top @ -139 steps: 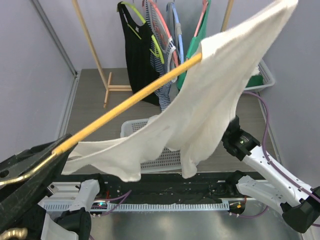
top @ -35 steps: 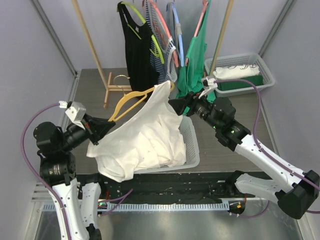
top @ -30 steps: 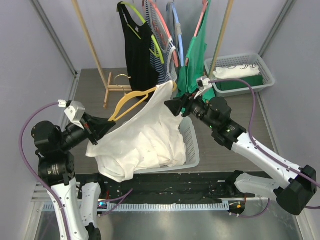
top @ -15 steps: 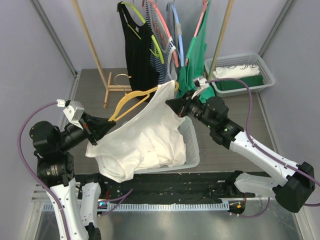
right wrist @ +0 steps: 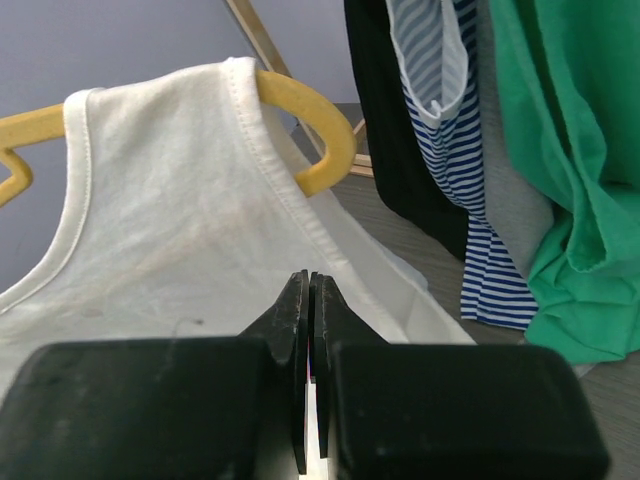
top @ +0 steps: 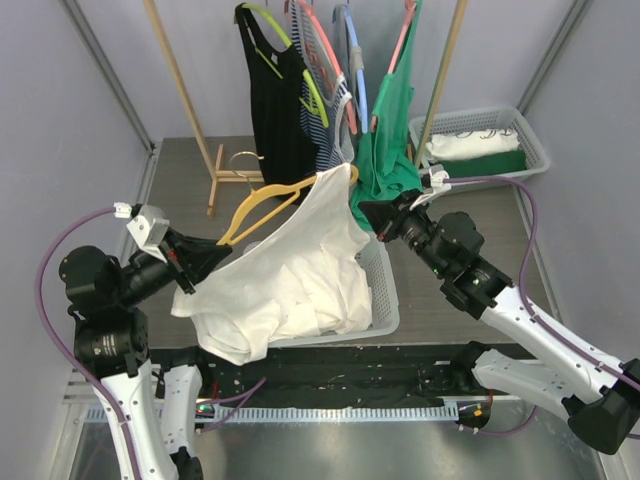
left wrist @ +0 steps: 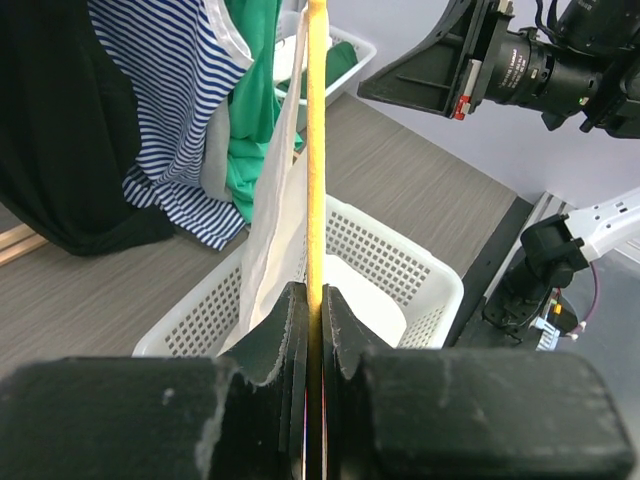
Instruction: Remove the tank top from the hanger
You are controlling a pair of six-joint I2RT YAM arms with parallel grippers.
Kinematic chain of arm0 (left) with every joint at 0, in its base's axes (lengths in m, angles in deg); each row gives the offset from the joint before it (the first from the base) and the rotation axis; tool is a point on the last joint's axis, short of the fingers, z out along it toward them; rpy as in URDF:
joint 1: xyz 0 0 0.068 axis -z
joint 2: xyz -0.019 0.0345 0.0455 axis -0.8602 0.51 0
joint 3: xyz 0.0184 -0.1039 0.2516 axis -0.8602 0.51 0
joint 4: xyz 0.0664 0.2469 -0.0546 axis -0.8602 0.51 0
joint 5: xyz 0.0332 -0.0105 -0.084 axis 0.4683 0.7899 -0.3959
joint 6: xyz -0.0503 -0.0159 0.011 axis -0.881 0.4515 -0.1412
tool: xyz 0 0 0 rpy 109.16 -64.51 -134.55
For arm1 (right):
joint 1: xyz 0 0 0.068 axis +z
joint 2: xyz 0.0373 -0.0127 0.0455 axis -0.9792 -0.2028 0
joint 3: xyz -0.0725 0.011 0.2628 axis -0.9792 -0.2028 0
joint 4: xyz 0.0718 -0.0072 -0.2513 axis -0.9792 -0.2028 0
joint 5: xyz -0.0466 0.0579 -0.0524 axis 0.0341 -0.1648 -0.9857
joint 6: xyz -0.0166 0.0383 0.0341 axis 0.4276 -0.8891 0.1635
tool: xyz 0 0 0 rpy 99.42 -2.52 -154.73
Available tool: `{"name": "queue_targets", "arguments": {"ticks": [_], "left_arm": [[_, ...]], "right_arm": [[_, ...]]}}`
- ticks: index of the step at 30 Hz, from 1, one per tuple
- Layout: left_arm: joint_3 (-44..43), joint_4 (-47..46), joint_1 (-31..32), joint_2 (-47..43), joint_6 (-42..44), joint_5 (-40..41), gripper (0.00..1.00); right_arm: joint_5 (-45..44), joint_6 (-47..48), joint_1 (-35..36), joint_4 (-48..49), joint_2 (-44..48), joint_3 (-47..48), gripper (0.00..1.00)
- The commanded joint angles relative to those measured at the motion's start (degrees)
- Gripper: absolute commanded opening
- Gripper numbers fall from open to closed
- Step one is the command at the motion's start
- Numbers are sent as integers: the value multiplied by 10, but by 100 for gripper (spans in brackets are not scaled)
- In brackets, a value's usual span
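A white tank top (top: pixel 290 265) hangs on a yellow hanger (top: pixel 262 199), one strap over the hanger's right end (top: pixel 345 172), and its lower part drapes into a white basket (top: pixel 383 290). My left gripper (top: pixel 207 261) is shut on the hanger's lower left end; in the left wrist view the yellow bar (left wrist: pixel 317 150) runs straight up from the closed jaws (left wrist: pixel 316 292). My right gripper (top: pixel 362 212) is shut and empty, just right of the top's side edge. In the right wrist view its tips (right wrist: pixel 310 278) point at the white cloth (right wrist: pixel 170 230) below the hanger end (right wrist: pixel 320 135).
A wooden rack behind holds a black top (top: pixel 275 110), a striped top (top: pixel 325 110) and a green top (top: pixel 390 140) on hangers. A second basket (top: pixel 530 140) with folded white and green clothes stands at the back right. Grey walls close both sides.
My right gripper has drawn back to the right, away from the tank top's strap. The left gripper still holds the hanger, which was up near the camera several seconds ago.
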Motion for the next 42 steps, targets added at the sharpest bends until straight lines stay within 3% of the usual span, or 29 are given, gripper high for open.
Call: {"name": "queue_targets", "arguments": {"ticks": [1, 2, 6, 9, 17, 28, 31, 35, 42], "left_arm": [[-4, -4, -3, -6, 14, -8, 0], [-5, -4, -3, -5, 14, -10, 0], [-9, -4, -3, -5, 13, -15, 0], [-7, -3, -3, -6, 12, -19, 0], [-10, -2, -3, -8, 8, -28, 0], [-11, -3, -3, -1, 6, -25, 0], [-14, -2, -3, 0, 7, -24, 0], [-19, -2, -3, 3, 7, -25, 0], [-22, -2, -3, 6, 6, -28, 0]], "right_arm": [[-44, 12, 1, 0, 15, -5, 2], [-41, 13, 1, 0, 11, -3, 5], [13, 18, 1, 16, -3, 1, 46], [61, 19, 1, 53, -22, -4, 51], [113, 21, 1, 109, -67, 12, 55], [138, 14, 1, 113, -80, 18, 38], [118, 40, 1, 67, -65, 19, 49], [13, 62, 1, 52, -23, -13, 64], [-30, 70, 1, 91, -15, -46, 68]]}}
